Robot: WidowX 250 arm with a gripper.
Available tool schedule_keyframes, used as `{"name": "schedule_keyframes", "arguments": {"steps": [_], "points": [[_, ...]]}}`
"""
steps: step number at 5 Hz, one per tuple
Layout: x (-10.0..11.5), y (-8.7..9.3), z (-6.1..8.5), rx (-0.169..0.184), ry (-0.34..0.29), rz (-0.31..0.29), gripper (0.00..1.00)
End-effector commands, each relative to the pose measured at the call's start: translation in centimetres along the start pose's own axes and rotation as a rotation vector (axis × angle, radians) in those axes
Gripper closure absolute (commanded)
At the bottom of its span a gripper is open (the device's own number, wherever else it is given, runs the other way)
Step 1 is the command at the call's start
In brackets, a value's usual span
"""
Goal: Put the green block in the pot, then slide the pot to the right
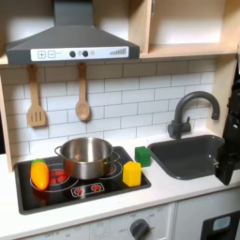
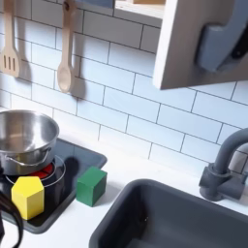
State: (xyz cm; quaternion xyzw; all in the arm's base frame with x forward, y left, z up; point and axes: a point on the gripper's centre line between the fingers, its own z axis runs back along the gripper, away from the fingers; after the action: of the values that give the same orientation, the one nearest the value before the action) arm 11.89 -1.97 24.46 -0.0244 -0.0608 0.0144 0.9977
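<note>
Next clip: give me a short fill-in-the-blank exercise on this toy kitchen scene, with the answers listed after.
1. The pot stands on the ____.
2. The green block rests on the counter between the stovetop and the ____.
3. The block standing on the stovetop's corner nearest the green block is ____ in colour.
4. Two wooden utensils hang on the ____ wall.

Missing words: stovetop; sink; yellow; tiled

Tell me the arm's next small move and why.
Probably travel toward the green block, fingers open, and stop above it. The block sits free on the counter beside the stove, the pot looks empty, and the gripper is off over the sink.
</note>
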Motion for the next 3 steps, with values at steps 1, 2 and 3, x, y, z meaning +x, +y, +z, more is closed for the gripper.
{"name": "schedule_keyframes", "arguments": {"steps": [1, 2, 3], "points": [[0.0, 0.0, 0.0, 0.000, 0.000, 0.000, 0.00], [1.5, 0.8, -1.2, -0.007, -0.011, 0.023, 0.00], [2.7, 1.2, -1.8, -0.009, -0.013, 0.026, 0.00]]}}
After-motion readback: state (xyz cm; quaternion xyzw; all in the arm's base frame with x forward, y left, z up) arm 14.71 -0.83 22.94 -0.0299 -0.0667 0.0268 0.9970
